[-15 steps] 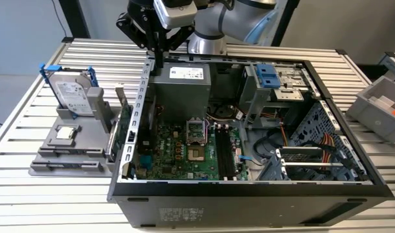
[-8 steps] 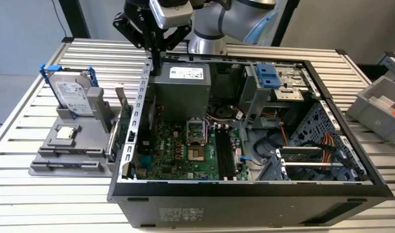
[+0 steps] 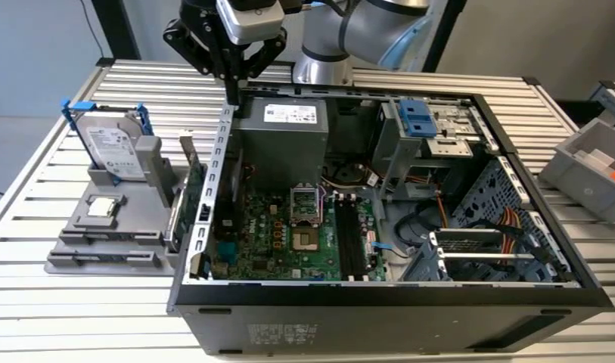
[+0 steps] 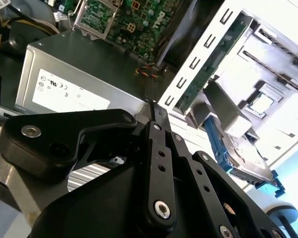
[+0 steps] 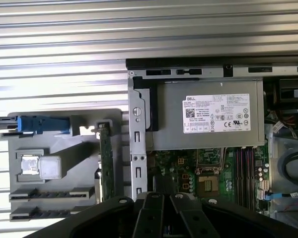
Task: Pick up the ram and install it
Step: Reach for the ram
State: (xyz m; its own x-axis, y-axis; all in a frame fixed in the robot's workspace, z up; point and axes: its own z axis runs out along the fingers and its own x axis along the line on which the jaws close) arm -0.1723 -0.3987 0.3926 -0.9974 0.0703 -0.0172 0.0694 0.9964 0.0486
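Metal-slatted table (image 3: 45,318) is topped by the open black case (image 3: 388,318); just beside it, in the grey holder (image 3: 95,261), the ram (image 3: 193,200) is stood on edge. The gripper (image 3: 234,89), clenched empty, is hung over the case's corner and is best opened, then squared to the ram's thin faces.

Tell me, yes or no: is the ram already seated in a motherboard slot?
No, in the first wrist view the ram stands in the grey holder outside the case.
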